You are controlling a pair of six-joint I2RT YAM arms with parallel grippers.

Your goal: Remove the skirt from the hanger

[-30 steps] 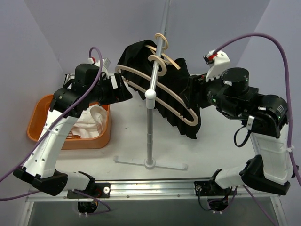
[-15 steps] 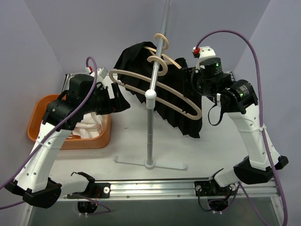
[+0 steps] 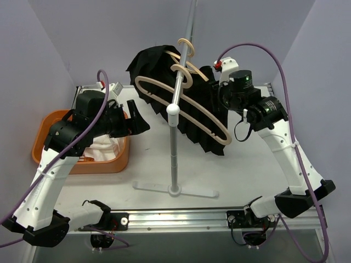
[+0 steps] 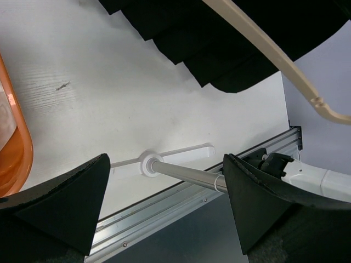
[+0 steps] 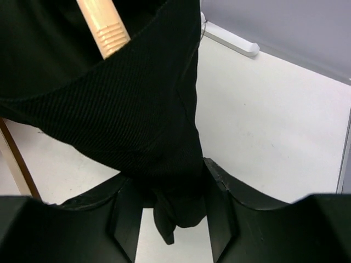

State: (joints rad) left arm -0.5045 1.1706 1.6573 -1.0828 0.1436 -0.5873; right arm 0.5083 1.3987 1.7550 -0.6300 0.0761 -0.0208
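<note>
As it drapes the hanger point(image 4: 263, 48), the skirt point(image 3: 148, 64) runs far-left to near-right.

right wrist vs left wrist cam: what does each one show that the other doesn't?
Right wrist only: the right gripper closed on a fold of the skirt. Left wrist only: the left gripper open and empty, the orange basket. Both: skirt, wooden hanger, white table.

Matt ribbed cloth skirt point(image 5: 109, 109), smooth wooden hanger point(image 5: 101, 24)
</note>
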